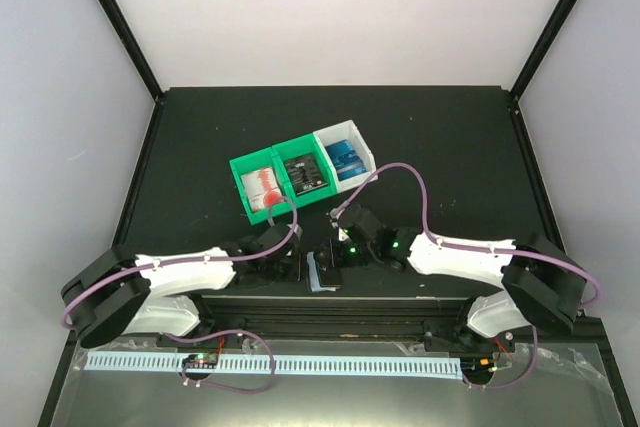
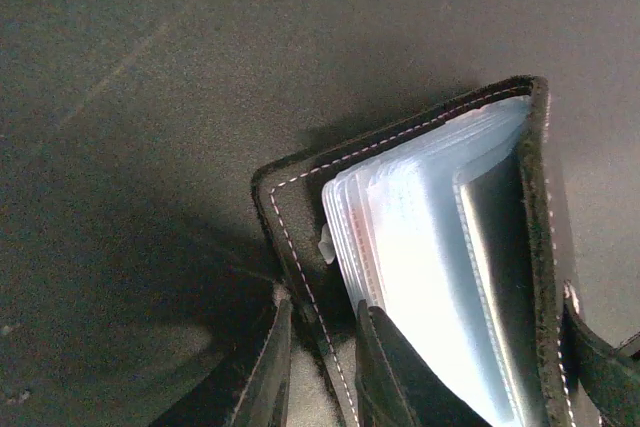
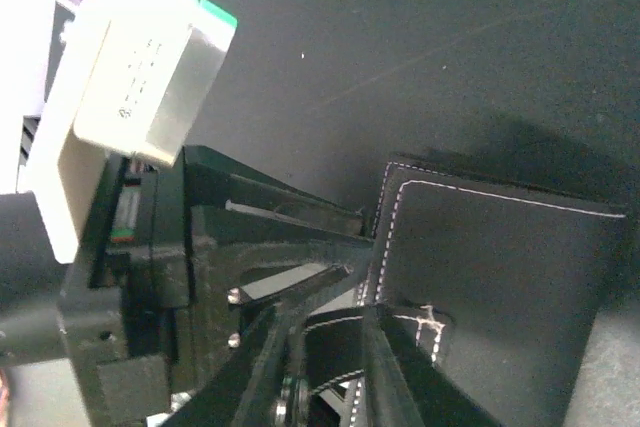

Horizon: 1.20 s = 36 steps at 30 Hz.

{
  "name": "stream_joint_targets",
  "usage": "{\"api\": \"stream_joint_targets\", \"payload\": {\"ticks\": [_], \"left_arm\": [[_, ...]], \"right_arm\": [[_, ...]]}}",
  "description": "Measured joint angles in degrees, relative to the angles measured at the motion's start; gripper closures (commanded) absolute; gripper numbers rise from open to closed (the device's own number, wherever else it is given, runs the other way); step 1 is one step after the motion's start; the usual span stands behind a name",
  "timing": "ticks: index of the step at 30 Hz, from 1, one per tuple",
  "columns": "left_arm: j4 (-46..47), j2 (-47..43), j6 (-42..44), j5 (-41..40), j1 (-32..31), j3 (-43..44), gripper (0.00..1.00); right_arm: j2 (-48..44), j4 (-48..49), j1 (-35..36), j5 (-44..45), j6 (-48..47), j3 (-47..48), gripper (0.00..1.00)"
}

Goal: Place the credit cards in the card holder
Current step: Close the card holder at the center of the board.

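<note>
Holding open the black stitched folding card holder (image 1: pixel 322 273), on the dark surface (image 1: pixel 450 147) just nearside of the joined green and white plastic bins (image 1: pixel 238 187). The left gripper (image 2: pixel 325 372) pinches the cover edge. The right gripper (image 3: pixel 330 377) seems clamped on its strap, though the view is cramped. The red-and-white, black and blue plastic credit cards (image 1: pixel 264 185) lie inside those bins. The next move needs one gripper freed to fetch a card.

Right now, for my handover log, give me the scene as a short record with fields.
card holder: open, pale sleeves showing, between the two grippers
left gripper: shut on the card holder's cover edge
right gripper: shut on its strap
red-and-white card: left green bin
black card: middle green bin
blue card: white bin
task progress: these three cards not yet in the holder
</note>
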Motion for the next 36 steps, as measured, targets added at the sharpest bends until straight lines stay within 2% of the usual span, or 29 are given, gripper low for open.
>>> {"api": "stream_joint_targets", "payload": {"ticks": [4, 9, 16, 24, 29, 36], "left_arm": [[1.2, -1.09, -0.85, -0.02, 0.42, -1.22, 0.79], [0.35, -2.93, -1.27, -0.87, 0.81, -2.12, 0.79], [-2.32, -5.73, -1.79, -3.19, 1.51, -3.04, 0.77], [-3.41, -7.02, -1.86, -3.5, 2.08, -3.5, 0.77], [-3.67, -8.07, -1.9, -3.15, 2.14, -4.22, 0.79], [-1.86, -7.04, -1.57, -0.17, 2.19, -4.5, 0.83]], "right_arm": [[-0.07, 1.62, 0.0, -0.92, -0.79, -1.09, 0.49], [-4.48, 2.78, 0.0, -0.92, -1.79, -2.21, 0.39], [-10.43, 3.17, 0.0, 1.31, -1.57, -5.42, 0.35], [-12.98, 0.22, 0.0, 6.99, 0.09, -7.34, 0.37], [-8.13, -6.6, -0.02, 10.64, 0.35, -5.14, 0.4], [-0.13, -9.64, 0.0, 8.26, -1.01, -3.39, 0.44]]}}
